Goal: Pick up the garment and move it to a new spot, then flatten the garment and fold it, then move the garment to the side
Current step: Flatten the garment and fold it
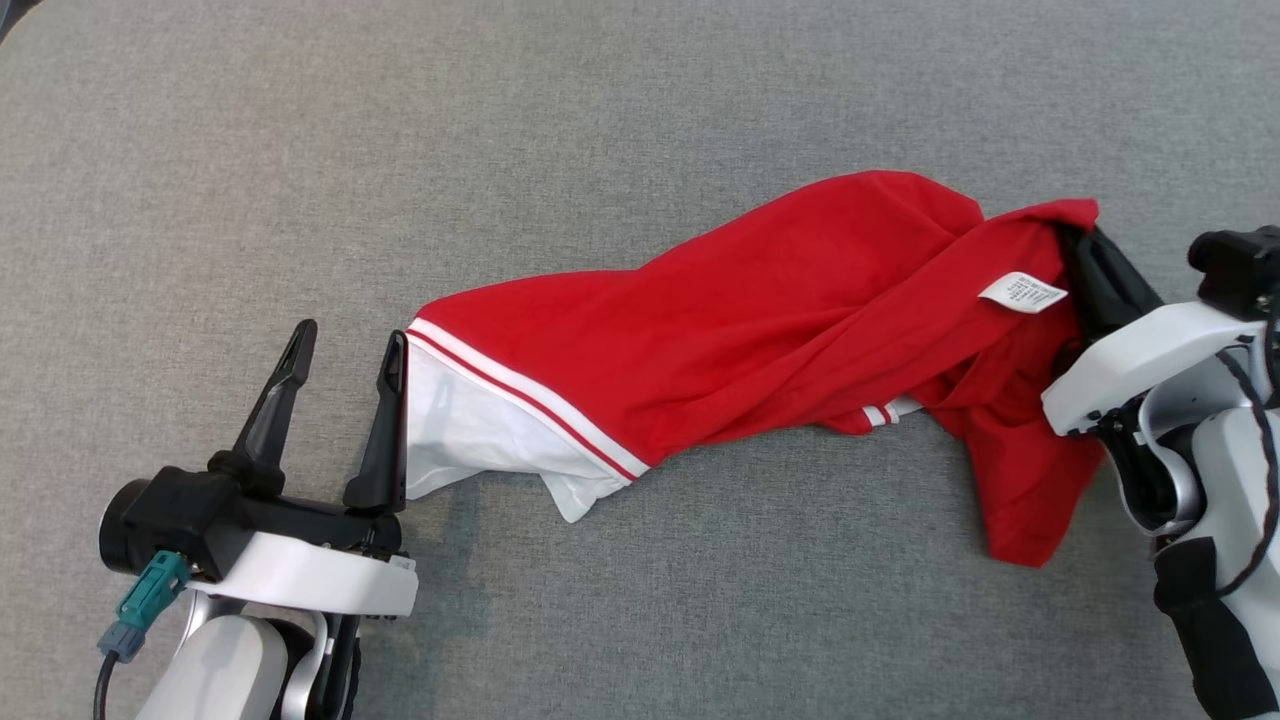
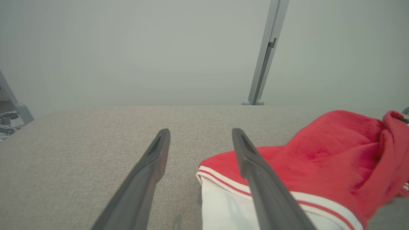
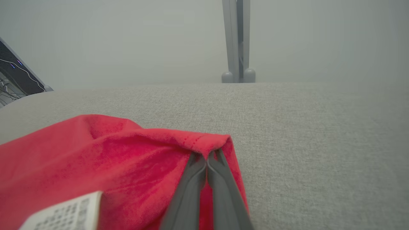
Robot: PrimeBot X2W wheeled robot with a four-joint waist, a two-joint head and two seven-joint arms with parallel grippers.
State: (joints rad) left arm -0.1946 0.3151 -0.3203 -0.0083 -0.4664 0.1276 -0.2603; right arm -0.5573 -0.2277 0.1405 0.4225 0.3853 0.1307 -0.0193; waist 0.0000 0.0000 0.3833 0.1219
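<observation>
The garment (image 1: pixel 780 320) is a red shirt with a white, red-striped band, lying crumpled and stretched across the grey table from centre to right. My right gripper (image 1: pixel 1075 235) is shut on the garment's right edge, the red cloth (image 3: pixel 127 166) draped over its closed fingertips (image 3: pixel 207 156); a white care label (image 1: pixel 1022 292) lies just left of it. At the lower left my left gripper (image 1: pixel 348 345) stands open beside the white band (image 2: pixel 223 204). Its right finger (image 2: pixel 255 166) lies along the band's edge and nothing is between the fingers.
The grey fabric table top (image 1: pixel 600 120) spreads wide behind and in front of the garment. A metal post (image 2: pixel 266 54) stands past the far table edge, and dark equipment with cables (image 3: pixel 16 76) sits beyond the left corner.
</observation>
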